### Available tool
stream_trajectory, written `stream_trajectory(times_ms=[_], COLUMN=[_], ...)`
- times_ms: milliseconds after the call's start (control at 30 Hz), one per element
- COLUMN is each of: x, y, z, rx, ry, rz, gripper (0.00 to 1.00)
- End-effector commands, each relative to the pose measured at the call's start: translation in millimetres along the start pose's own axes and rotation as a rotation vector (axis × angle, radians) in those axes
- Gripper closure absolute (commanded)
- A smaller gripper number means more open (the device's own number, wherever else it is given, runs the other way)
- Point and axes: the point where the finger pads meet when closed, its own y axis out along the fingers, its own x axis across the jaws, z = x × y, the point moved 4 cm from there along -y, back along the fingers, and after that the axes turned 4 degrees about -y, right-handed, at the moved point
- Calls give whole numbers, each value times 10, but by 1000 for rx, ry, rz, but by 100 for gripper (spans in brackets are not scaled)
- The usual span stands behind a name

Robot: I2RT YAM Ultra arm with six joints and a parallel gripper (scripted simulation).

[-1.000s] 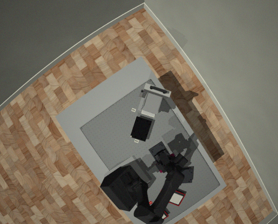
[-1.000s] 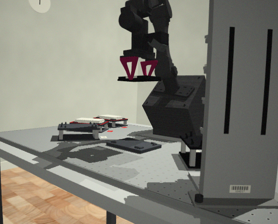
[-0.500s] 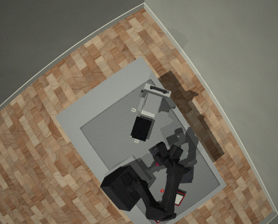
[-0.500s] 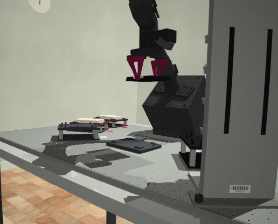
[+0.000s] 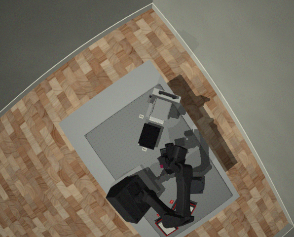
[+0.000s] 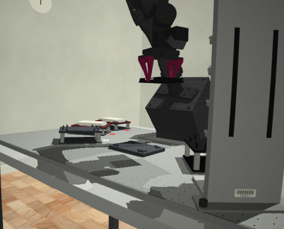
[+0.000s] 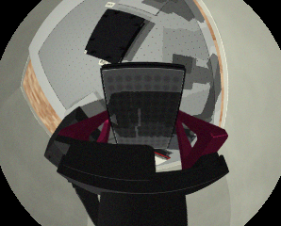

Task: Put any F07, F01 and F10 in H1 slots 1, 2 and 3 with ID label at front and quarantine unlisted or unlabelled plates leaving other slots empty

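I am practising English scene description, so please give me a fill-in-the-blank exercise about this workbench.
1. In the exterior view, ___ white plates rest on red-edged nests.
2. The gripper holds a dark plate in the air ___ the deck, touching no nest.
3. The floor around the table is made of ___.

Missing words: two; above; wood.
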Motion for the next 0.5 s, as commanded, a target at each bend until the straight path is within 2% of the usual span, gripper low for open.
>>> stream_trajectory(times_ms=[0,467], x=[-7,158], y=[-43,-42], z=[-90,-455], rx=[-10,-12], ry=[69,253], rz=[18,16], gripper=[14,14])
